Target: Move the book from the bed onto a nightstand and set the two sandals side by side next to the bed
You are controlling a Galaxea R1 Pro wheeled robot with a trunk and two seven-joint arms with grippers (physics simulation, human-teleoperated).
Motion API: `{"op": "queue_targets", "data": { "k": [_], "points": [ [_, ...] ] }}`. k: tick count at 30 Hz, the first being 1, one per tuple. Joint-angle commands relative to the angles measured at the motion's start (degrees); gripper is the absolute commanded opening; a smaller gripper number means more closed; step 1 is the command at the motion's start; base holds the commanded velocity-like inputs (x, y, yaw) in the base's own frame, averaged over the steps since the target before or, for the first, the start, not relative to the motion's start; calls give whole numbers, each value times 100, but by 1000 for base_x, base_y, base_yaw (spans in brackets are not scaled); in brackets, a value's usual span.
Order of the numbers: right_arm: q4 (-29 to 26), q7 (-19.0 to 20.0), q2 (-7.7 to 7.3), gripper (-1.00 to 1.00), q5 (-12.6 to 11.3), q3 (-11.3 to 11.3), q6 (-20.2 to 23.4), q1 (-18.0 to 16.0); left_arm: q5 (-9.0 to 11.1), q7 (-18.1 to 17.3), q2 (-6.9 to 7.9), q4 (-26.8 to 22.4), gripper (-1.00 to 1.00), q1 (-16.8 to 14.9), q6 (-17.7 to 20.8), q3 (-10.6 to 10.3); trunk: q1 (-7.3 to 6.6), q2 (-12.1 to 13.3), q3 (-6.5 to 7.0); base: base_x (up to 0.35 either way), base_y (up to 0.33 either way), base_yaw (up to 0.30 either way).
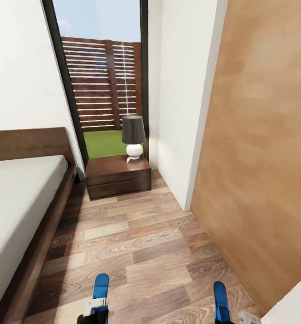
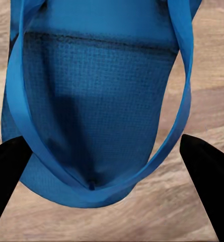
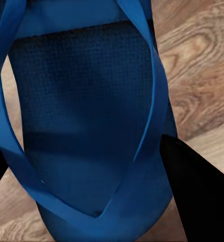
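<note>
Two blue sandals (image 1: 100,285) hang over the floor (image 1: 146,252), one pinched in our left tool (image 2: 109,151), the other sandal (image 3: 86,131) in our right tool (image 3: 86,166). We judge them light, floppy foam; gripping across the sole behind the straps (image 2: 21,116) suits best.

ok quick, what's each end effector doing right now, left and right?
Left end effector: closed on a blue sandal.
Right end effector: closed on the other blue sandal.
</note>
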Motion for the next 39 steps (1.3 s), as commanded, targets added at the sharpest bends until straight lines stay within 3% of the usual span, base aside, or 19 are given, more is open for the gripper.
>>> {"op": "queue_targets", "data": {
  "k": [1, 39],
  "points": [
    [-3, 35, 1, -100, -13, -49, 29, -1, -48, -19, -2, -1, -100, -5, -13, 51, 2, -2, -5, 325, 0, 284],
    [-3, 41, -1, -100, -15, -58, 29, -2, -48, -19, -3, 0, -100, -6, -13, 51, 2, -2, -5, 325, -5, 152]
  ]
}}
